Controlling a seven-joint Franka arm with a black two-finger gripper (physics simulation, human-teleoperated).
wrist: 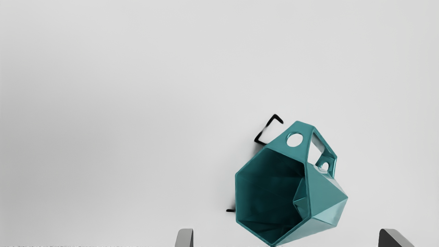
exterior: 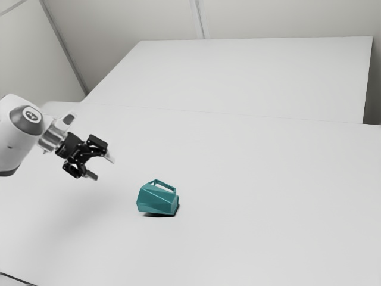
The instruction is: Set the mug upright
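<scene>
Hand (exterior: 102, 167) spread, empty, over counter (exterior: 268, 179), apart from mug (exterior: 158, 200) lying on side, handle (wrist: 301, 127) up, mouth (wrist: 267, 192) toward arm (exterior: 18, 134). Could roll mug by closing off-centre on slanting facets (wrist: 325, 192), or topple it by releasing with base (exterior: 174, 205) tilted.

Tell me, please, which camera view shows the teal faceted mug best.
The wrist view: it looks into the open mouth of the teal faceted mug and shows round holes in its handle. The exterior view shows the mug lying on its side on the table, handle up.
</scene>
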